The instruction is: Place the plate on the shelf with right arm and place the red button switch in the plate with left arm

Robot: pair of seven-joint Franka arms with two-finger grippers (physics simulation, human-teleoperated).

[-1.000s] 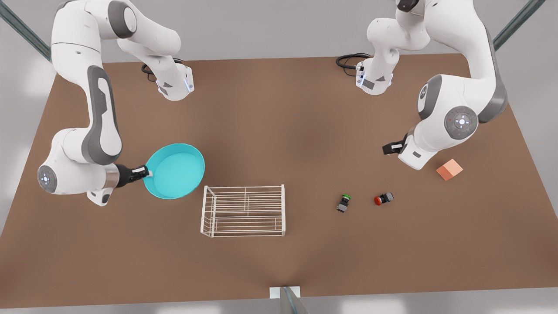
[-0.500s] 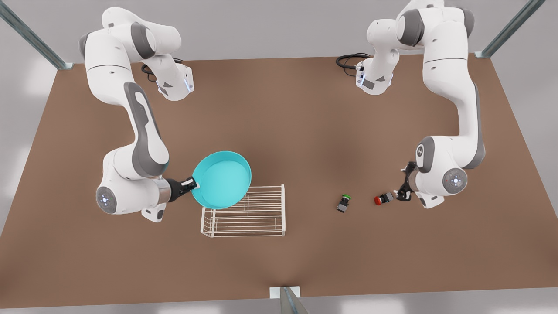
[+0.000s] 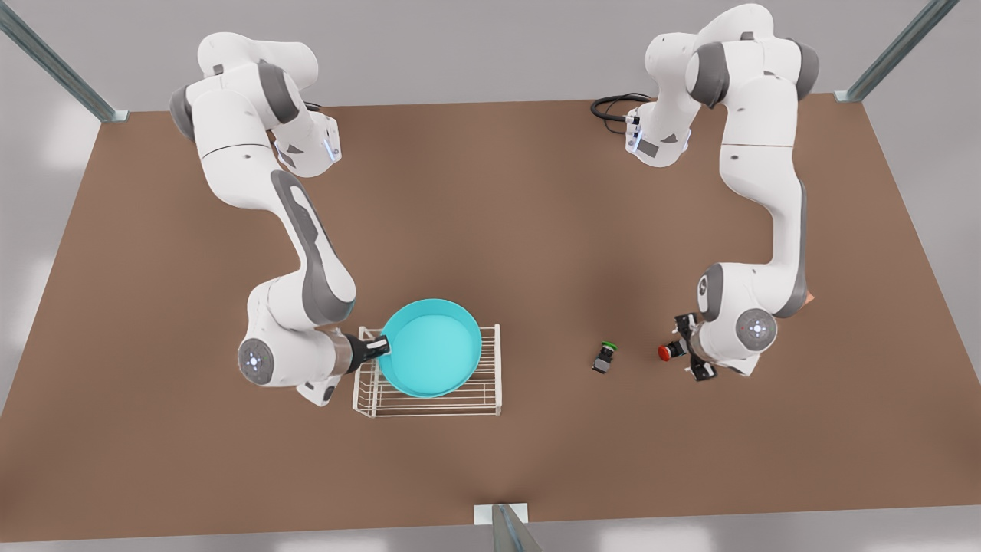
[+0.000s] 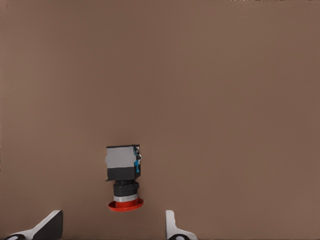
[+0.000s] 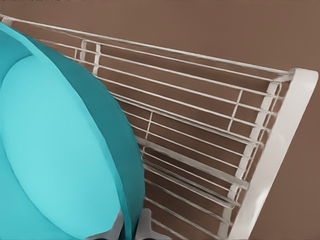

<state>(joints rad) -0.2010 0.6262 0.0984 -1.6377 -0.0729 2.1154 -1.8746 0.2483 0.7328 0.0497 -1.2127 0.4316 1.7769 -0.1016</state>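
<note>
**Meanwhile: plate held over the wire shelf, open fingers beside the red switch**

Meanwhile, at the front view's left, the right arm (image 3: 306, 253) reached from its base at about eleven o'clock on the brown table (image 3: 490, 199) down toward the table's middle. Its right gripper (image 3: 381, 346) was clamped on the rim of the turquoise plate (image 3: 431, 347) at the plate's nine o'clock edge. The plate lay over the white wire shelf (image 3: 429, 399), covering most of the rack's far half, while the rack's near bars showed bare at the plate's six o'clock. In the right wrist view, the plate (image 5: 55, 155) sat tilted across the shelf bars (image 5: 210, 135), and whether it touched them could not be told.

Further along, a switch with a green cap (image 3: 605, 357) lay on the table, well apart from the shelf at the shelf's three o'clock. Just beyond it lay the red button switch (image 3: 671, 350), on its side, red cap pointing toward the green one.

At the front view's right, the left arm (image 3: 766, 192) came down from its base at about one o'clock. Its left gripper (image 3: 693, 346) hung at the switch's three o'clock, fingers spread apart and holding nothing. In the left wrist view, the red button switch (image 4: 123, 176) lay on the table between the two pale fingertips (image 4: 47, 225), not touched by either.
</note>
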